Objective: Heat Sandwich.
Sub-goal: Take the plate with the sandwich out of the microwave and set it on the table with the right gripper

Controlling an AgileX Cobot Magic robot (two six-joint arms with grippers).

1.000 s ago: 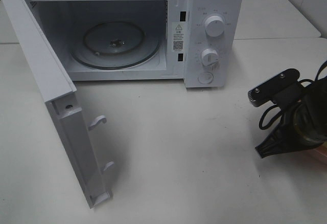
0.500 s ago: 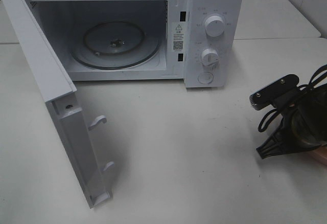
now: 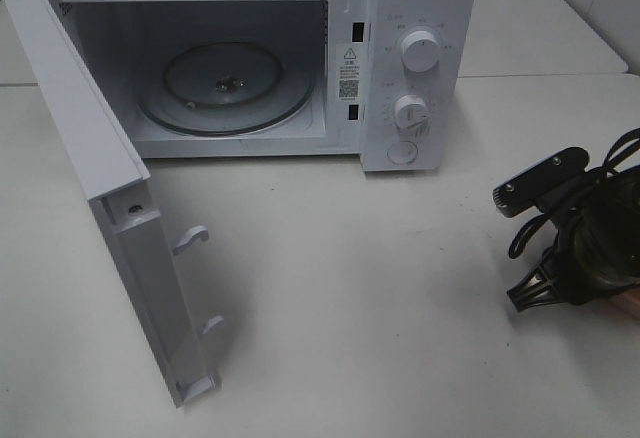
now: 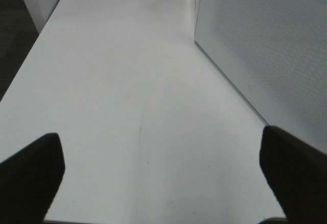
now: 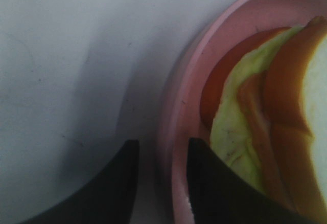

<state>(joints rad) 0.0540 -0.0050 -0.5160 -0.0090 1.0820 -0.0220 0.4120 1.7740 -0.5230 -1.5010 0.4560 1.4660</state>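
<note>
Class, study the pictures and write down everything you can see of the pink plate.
The pink plate is round, with a smooth raised rim and a slightly glossy look, perhaps plastic. It lies flat on the white table at the right edge of the high view, where only a sliver peeks from under the right arm. The sandwich lies on it: tan crust, yellow-green and reddish filling. The right end effector straddles the rim, one finger outside and one inside; contact is unclear.

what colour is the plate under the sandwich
Pink. The plate shows best in the right wrist view, holding the sandwich.
</note>
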